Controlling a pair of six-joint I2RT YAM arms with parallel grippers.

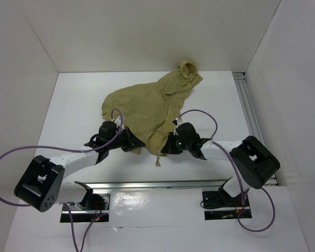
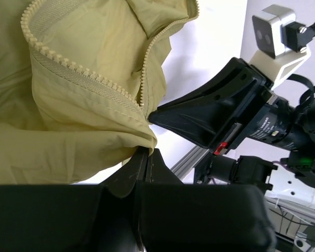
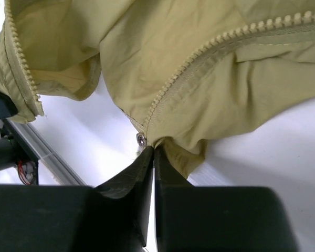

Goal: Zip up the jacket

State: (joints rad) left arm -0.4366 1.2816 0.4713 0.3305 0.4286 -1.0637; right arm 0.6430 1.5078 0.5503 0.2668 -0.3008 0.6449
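My left gripper (image 2: 147,153) is closed tight on the near hem of the jacket (image 1: 142,107). My right gripper (image 3: 154,149) is clamped just as tight on that hem, beside the jacket's snap (image 3: 141,139).

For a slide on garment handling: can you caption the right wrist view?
Right claw pinching the jacket at the end of an unjoined row of zipper teeth, white table below.

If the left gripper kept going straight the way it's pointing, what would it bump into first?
The jacket. The left gripper is pinching its edge, so folded fabric lies straight ahead of the fingertips, though depth beyond that is hard to judge.
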